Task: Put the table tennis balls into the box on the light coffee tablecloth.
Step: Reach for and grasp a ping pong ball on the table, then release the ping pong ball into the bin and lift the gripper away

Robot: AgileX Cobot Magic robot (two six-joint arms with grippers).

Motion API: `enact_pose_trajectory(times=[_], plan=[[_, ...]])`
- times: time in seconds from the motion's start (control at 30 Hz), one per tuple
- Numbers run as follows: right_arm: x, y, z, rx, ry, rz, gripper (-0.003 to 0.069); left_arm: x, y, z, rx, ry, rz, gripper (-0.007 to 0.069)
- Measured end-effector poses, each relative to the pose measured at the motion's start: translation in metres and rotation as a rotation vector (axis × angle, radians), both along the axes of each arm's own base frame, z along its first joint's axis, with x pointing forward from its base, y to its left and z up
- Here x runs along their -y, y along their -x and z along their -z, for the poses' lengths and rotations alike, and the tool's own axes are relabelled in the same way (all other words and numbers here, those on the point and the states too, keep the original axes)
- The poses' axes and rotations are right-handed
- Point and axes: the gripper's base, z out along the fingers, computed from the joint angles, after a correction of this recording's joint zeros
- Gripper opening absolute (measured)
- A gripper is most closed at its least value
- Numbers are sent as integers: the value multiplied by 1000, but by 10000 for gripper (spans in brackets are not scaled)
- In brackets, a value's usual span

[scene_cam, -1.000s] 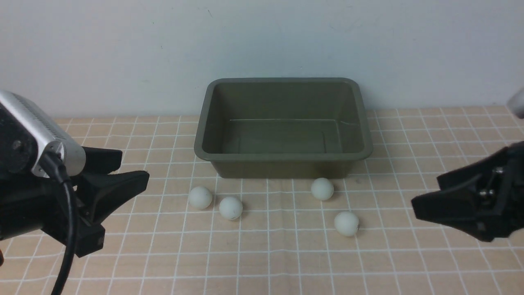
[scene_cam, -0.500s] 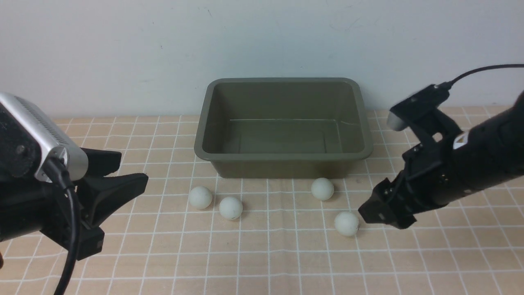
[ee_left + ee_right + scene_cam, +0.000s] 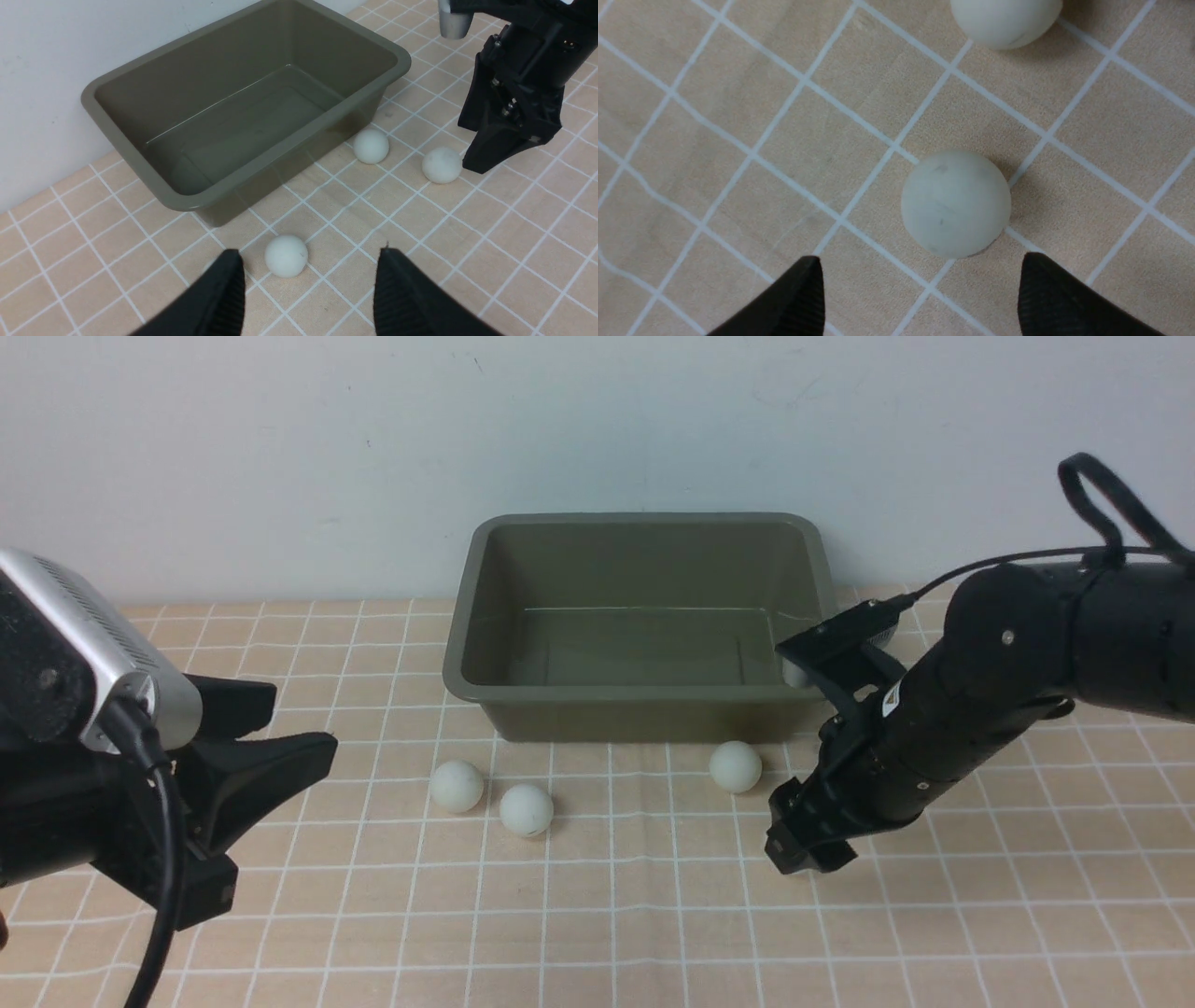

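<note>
The right gripper [image 3: 805, 847] had swung in from frame right — jaws apart over a table tennis ball [image 3: 955, 203], seemingly ready to grasp.

Four white balls [image 3: 527, 809] on tan grid tablecloth [image 3: 653, 933], outside empty olive box [image 3: 644, 692].

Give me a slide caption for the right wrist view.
Open right hand poised over a small matte white ball on the peach-tan gridded cloth.
</note>
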Motion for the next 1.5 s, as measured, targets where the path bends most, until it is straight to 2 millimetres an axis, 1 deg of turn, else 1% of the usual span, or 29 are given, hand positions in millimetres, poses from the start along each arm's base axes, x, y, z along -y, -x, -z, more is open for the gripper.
enact_pose_trajectory(times=[0.43, 0.53, 0.63, 0.7, 0.73, 0.77, 0.83, 1.1, 1.17, 1.23, 1.37, 1.4, 1.43, 1.5], plan=[[-3, -12, 17, 36, 1, 15, 503, 0, 0, 0, 0, 0, 0, 308], [-4, -13, 27, 10, 13, 15, 503, 0, 0, 0, 0, 0, 0, 308], [-4, -14, 32, 0, 17, 16, 498, 0, 0, 0, 0, 0, 0, 308], [-4, -15, 34, 6, 16, 18, 458, 0, 0, 0, 0, 0, 0, 308], [-4, -15, 34, 7, 16, 18, 451, 0, 0, 0, 0, 0, 0, 308], [-5, -15, 34, 15, 13, 20, 394, 0, 0, 0, 0, 0, 0, 308], [-5, -15, 32, 20, 12, 20, 329, 0, 0, 0, 0, 0, 0, 308], [-3, -15, 26, 45, 24, 2, 340, 0, 0, 0, 0, 0, 0, 308], [-3, -15, 20, 50, 28, -6, 340, 0, 0, 0, 0, 0, 0, 308], [-2, -13, -2, 68, 24, -21, 340, 0, 0, 0, 0, 0, 0, 308], [0, -8, -58, 143, -8, -41, 340, 0, 0, 0, 0, 0, 0, 308], [0, -7, -61, 149, -10, -43, 340, 0, 0, 0, 0, 0, 0, 308], [-1, -8, -83, 197, -32, -44, 340, 0, 0, 0, 0, 0, 0, 308], [-3, -12, -104, 258, -57, -44, 340, 0, 0, 0, 0, 0, 0, 308]])
